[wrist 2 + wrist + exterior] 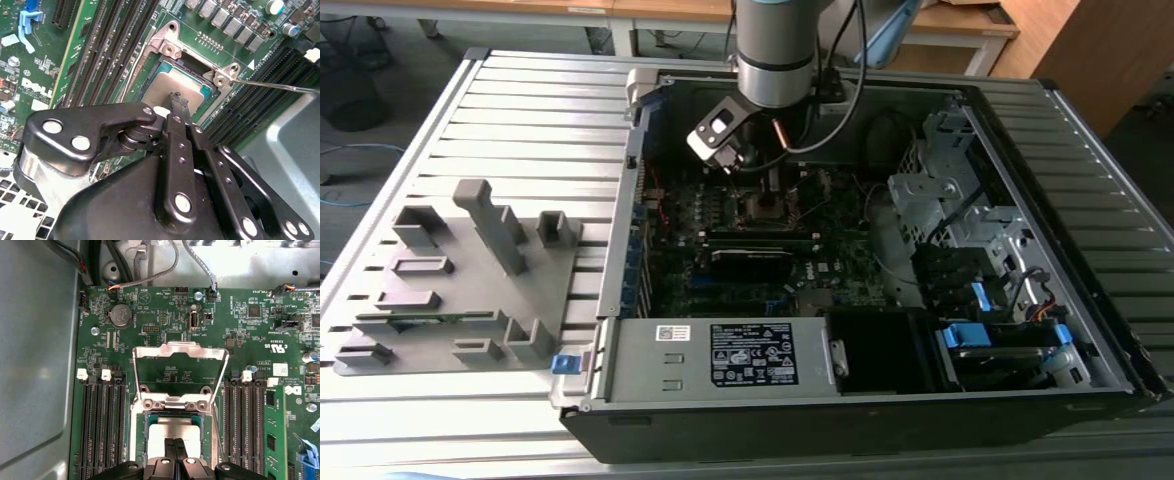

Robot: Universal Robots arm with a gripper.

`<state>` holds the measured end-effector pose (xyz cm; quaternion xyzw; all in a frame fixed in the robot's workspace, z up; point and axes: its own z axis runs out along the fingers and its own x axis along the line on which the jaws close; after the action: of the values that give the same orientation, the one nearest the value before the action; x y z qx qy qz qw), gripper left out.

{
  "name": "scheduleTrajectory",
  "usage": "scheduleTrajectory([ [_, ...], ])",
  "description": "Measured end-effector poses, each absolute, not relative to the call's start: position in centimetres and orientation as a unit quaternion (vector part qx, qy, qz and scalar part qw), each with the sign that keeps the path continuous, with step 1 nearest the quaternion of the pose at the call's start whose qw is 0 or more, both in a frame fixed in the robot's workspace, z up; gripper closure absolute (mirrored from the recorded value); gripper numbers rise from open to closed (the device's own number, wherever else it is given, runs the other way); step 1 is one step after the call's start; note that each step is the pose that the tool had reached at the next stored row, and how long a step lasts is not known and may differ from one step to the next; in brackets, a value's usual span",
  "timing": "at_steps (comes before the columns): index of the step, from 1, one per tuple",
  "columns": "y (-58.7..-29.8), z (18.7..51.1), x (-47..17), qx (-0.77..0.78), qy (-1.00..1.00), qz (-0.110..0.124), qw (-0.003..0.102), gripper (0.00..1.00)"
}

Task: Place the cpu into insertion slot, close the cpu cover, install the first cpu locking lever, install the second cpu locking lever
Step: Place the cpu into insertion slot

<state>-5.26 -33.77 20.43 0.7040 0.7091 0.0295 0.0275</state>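
The cpu lies flat with its silver-grey top up inside the insertion slot, also seen as the cpu in the first wrist view. My gripper hangs right over the chip with its two black fingers pressed together, tips at or just above the metal top. The cpu cover stands swung open, its square window showing the green board behind. A thin locking lever juts out sideways, unlatched. In the exterior view the arm reaches down into the open case over the insertion slot.
Long black memory slots flank the socket, and one green memory stick is seated. Case walls, cables and a drive cage hem the board in. A grey parts fixture lies to the exterior view's left.
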Motion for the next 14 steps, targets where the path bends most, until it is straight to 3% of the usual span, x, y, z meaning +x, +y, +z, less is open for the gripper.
scheduleTrajectory([
  [14,-33.77,20.02,-5.26,0.704,0.709,0.029,0.028,0.89],
])
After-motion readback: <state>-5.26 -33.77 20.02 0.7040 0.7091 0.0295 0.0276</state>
